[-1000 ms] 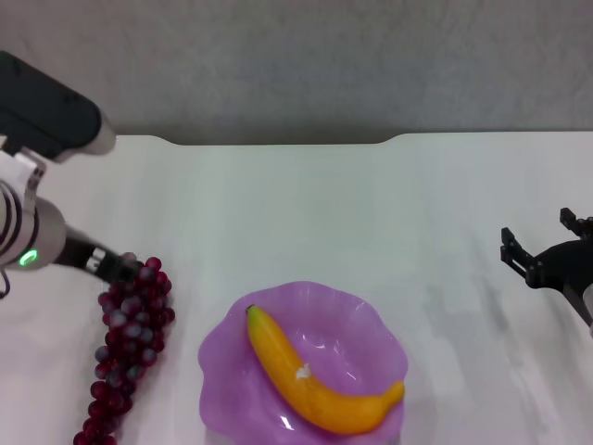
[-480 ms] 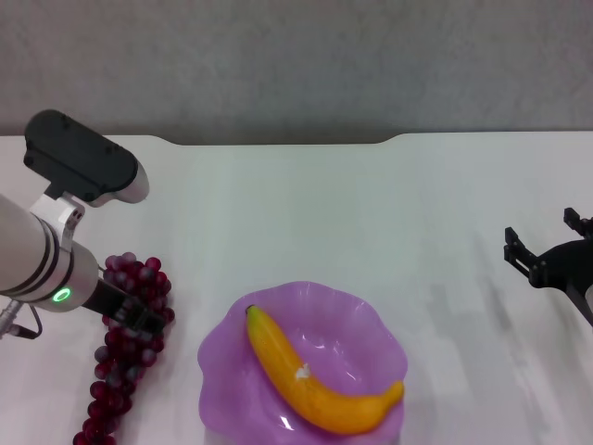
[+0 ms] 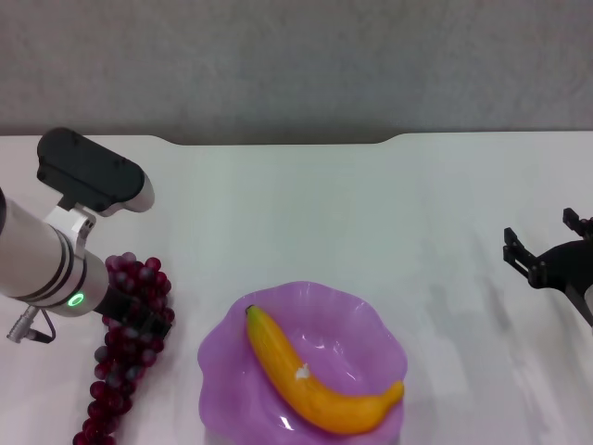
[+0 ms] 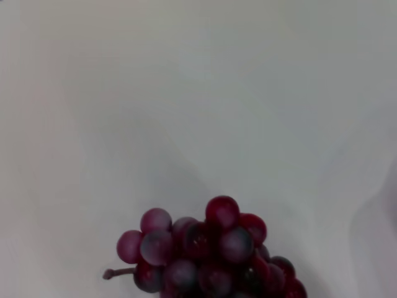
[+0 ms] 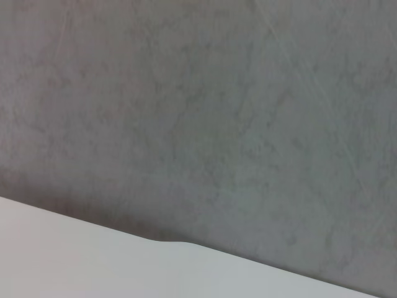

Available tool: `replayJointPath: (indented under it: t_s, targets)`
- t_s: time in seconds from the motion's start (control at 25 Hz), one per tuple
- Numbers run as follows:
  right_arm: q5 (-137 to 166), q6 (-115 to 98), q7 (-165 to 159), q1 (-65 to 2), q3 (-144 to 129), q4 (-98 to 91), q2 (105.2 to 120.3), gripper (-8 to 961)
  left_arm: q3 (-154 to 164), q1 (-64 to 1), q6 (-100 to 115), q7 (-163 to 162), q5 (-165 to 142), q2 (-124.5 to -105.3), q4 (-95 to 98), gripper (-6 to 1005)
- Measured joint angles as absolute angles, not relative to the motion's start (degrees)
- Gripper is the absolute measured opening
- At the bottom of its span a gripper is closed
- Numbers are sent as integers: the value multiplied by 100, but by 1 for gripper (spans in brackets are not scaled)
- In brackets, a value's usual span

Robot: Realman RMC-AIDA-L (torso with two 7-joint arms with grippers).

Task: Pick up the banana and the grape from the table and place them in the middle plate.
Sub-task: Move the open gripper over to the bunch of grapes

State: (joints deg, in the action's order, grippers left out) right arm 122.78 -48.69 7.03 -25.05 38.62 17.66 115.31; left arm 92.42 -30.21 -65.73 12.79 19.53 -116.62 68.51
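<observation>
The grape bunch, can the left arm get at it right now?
Probably yes: the left gripper is already down over the grape bunch's upper end, and nothing lies between them on the table.

The counter (image 3: 306,204) lies bare from the notch in its far edge down to the plate (image 3: 371,324), giving open passage across the middle. The banana (image 3: 310,375) fills the plate's centre diagonally; bare plate shows on either side of it. A narrow strip of counter separates the plate from the grapes (image 3: 125,371). The left hand (image 3: 139,320) sits over the top of the bunch. The right hand (image 3: 547,260) hangs far right, well apart from the plate.
</observation>
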Motion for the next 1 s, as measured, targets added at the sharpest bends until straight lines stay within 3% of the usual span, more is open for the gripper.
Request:
replayJointPath:
  t_s: [0.44,0.68,1.0]
  targets:
    - [12288,-4879,703,-2505,3853,1767,11531,889,9205,-3093,-6158,1279,2062,-11674,6495,783]
    - [12306,-4887,703,-2505,3849,1768,11531,889,9174,-3190,-5951,1264,2090,-11662,6220,605]
    - [12315,-4912,703,-2488,3849,1769,11531,888,9179,-3188,-5736,1219,2041,-11664,6139,457]
